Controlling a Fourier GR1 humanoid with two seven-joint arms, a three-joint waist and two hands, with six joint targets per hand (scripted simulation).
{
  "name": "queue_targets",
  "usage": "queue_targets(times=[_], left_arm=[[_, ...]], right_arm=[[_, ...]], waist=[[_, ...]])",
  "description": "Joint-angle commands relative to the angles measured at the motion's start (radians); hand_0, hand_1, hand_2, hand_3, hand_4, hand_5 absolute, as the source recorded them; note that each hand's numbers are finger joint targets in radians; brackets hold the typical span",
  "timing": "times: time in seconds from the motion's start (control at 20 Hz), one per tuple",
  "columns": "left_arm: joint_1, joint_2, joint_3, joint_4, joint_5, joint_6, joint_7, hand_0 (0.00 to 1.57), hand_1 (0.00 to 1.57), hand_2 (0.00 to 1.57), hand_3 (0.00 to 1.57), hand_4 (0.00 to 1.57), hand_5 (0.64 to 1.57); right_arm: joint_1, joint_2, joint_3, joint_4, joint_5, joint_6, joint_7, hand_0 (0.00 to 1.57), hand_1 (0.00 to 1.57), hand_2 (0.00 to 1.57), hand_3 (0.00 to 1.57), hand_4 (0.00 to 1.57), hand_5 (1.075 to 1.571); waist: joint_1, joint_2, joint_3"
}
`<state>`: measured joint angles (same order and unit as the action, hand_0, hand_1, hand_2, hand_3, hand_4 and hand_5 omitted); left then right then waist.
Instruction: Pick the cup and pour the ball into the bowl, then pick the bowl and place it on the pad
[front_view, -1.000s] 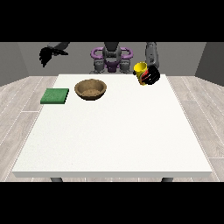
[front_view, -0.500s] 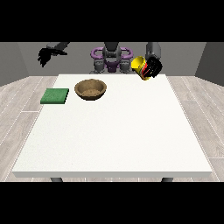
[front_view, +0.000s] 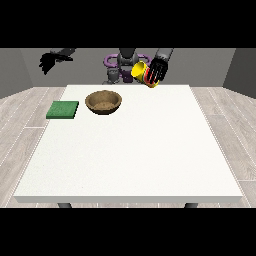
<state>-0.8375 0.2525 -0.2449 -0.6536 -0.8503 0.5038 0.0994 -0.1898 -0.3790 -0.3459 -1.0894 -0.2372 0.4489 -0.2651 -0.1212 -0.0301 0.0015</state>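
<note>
At the far left of the front view, one hand (front_view: 51, 60) is hanging raised above and beyond the worktop's (front_view: 130, 150) back-left corner, well apart from every object; its fingers are drooping relaxed and are grasping nothing. Below it the green pad (front_view: 63, 109) is lying flat near the left edge, bare. Just to its right the brown bowl (front_view: 104, 101) is sitting upright on the worktop, close to the pad but not touching it; no ball is showing inside it. Further right, the hand at the view's right (front_view: 158, 69) is holding the yellow cup (front_view: 142, 73) in the air above the back edge, its fingers curled round the cup's body. The cup is tilting, its mouth facing toward the bowl side, yet it is sitting well to the right of the bowl and not over it. The ball cannot be made out; whether it is in the cup is not determinable. Judgement: the carry toward the bowl is in progress and the pour is not yet done. The main risk is that the tilt is arriving ahead of the travel: should the ball leave the mouth here, it would land on bare worktop and roll away. A lesser risk is the cup striking the bowl's rim and shoving it against the pad.
</note>
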Motion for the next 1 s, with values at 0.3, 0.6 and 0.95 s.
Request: queue_targets(times=[0.3, 0.6, 0.95], left_arm=[[-0.140, -0.105, -0.309, 0.073, -0.420, -0.134, 0.237, 1.49, 1.49, 1.57, 1.57, 1.51, 1.316], [-0.172, -0.159, -0.483, 0.127, -0.611, -0.275, 0.259, 1.54, 1.54, 1.57, 1.57, 1.57, 1.124], [-0.185, -0.206, -0.612, 0.145, -0.782, -0.402, 0.278, 1.46, 1.46, 1.57, 1.57, 1.51, 1.178]], right_arm=[[-0.027, -0.019, -0.008, 0.067, 0.005, 0.015, -0.015, 0.00, 0.00, 0.00, 0.00, 0.00, 1.571], [-0.010, 0.020, 0.023, 0.073, 0.031, 0.011, -0.045, 0.00, 0.00, 0.00, 0.00, 0.00, 1.570], [-0.037, -0.024, -0.011, 0.107, 0.003, 0.025, -0.015, 0.00, 0.00, 0.00, 0.00, 0.00, 1.571]], waist=[[-0.011, -0.032, 0.0008], [-0.033, -0.046, 0.0009], [0.010, -0.057, -0.0008]])
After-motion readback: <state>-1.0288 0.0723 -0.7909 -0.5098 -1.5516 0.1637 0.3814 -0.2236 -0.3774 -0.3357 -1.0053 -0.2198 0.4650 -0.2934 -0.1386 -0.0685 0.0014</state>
